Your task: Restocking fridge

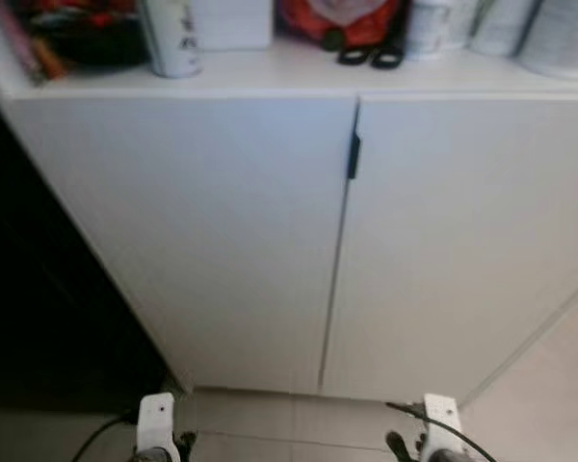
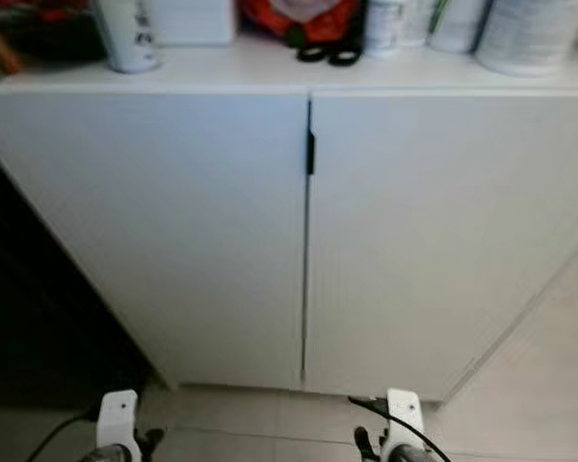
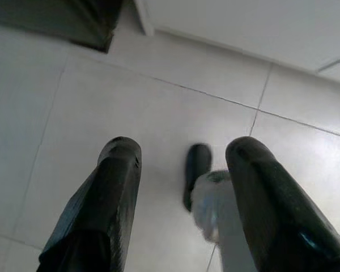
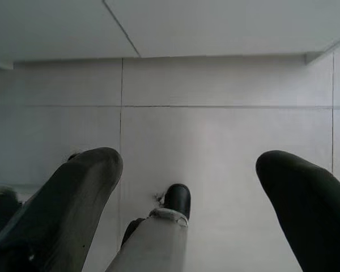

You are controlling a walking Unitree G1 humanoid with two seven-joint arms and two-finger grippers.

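A: On the left, a large black object is seen beside a white cabinet (image 1: 222, 250). Is the fridge in sight?

B: No fridge can be made out, and no goods to stock are being carried. On the counter (image 1: 270, 72), from left to right, a white can (image 1: 170, 37), a white box (image 1: 231, 21), something red (image 1: 342, 19) with black scissors (image 1: 371, 55) in front of it, and pale tubs (image 1: 506, 27) are lined up; none can be told apart as fridge stock.

A: And the cabinet doors?

B: Both are shut, with a small black handle (image 1: 354, 154) at the seam between them.

A: The arms?

B: The left tool (image 3: 181, 187) is hung low over the tiled floor (image 3: 73, 102), fingers spread, nothing held. The right tool (image 4: 187, 181) is held likewise, spread and empty. Both seem to be kept down and free, probably because the robot is on the move and nothing is yet within reach.
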